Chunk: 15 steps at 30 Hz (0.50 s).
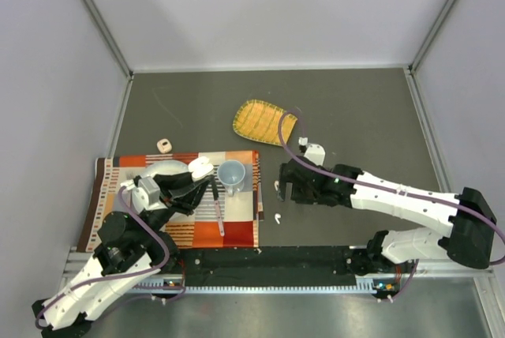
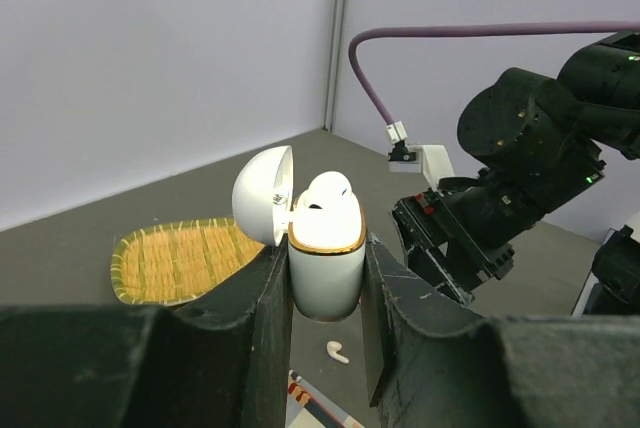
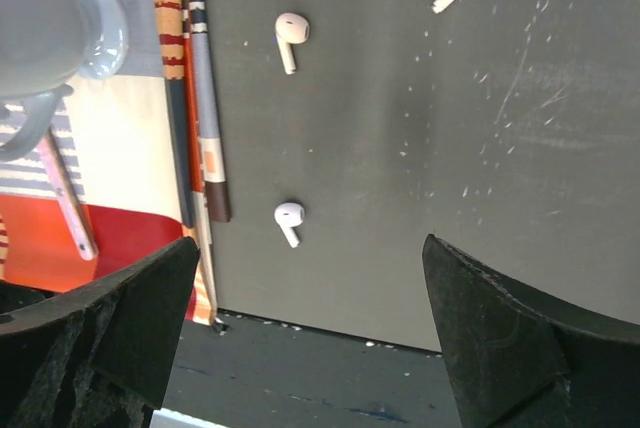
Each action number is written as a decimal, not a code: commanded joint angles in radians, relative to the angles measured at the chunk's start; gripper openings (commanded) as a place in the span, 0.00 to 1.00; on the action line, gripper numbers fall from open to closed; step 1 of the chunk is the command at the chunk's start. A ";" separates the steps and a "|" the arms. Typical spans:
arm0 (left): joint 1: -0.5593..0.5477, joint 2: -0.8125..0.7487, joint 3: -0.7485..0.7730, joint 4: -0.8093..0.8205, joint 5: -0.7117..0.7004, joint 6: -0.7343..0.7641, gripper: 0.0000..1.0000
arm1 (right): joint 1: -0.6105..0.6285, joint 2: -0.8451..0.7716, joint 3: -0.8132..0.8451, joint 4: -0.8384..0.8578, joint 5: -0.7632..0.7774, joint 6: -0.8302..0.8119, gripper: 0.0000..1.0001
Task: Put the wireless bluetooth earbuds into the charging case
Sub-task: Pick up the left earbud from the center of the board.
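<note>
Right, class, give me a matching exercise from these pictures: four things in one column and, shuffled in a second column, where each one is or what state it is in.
Things:
1. charging case
2. woven tray
3. cup
4. right gripper

Places or states:
A. on the striped mat
B. jaws wide, above loose earbuds
C. lid open, clamped in the left gripper
D. on the bare dark table, beyond the mat

Pairs: 1-C, 2-D, 3-A, 4-B

Left hand (image 2: 325, 318) clamped; right hand (image 3: 310, 328) spread wide.
</note>
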 commanded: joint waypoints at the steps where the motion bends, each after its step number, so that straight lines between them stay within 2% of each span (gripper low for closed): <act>1: 0.002 -0.055 0.034 0.019 -0.019 0.007 0.00 | 0.072 0.009 0.024 0.006 0.071 0.128 0.92; 4: 0.002 -0.050 0.034 0.019 -0.022 0.005 0.00 | 0.105 0.072 0.059 -0.006 0.093 0.145 0.91; 6: 0.002 -0.049 0.034 0.019 -0.022 0.004 0.00 | 0.120 0.109 0.094 -0.035 0.110 0.174 0.84; 8: 0.002 -0.046 0.034 0.019 -0.019 0.004 0.00 | 0.131 0.166 0.135 -0.083 0.099 0.179 0.85; 10: 0.003 -0.047 0.033 0.017 -0.020 0.002 0.00 | 0.149 0.193 0.150 -0.107 0.108 0.196 0.85; 15: 0.003 -0.053 0.030 0.019 -0.025 0.001 0.00 | 0.181 0.236 0.140 -0.118 0.131 0.284 0.78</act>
